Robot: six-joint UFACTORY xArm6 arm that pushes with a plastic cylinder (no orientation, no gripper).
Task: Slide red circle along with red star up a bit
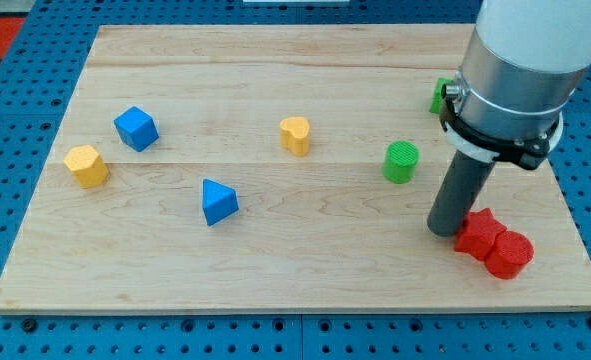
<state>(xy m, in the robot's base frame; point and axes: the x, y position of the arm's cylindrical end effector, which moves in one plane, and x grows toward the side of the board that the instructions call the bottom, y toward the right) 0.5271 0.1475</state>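
Observation:
The red star (478, 232) and the red circle (510, 254) lie touching each other at the view's bottom right of the wooden board (275, 260); the circle is to the lower right of the star. My tip (443, 230) stands on the board right against the star's left side, to the left of both red blocks. The arm's grey body hangs over the board's top right corner.
A green cylinder (401, 161) stands just up and left of my tip. A green block (440, 95) is partly hidden behind the arm. A yellow block (295, 134) is at centre, a blue cube (135, 128), a yellow block (86, 165) and a blue triangular block (218, 201) at the left.

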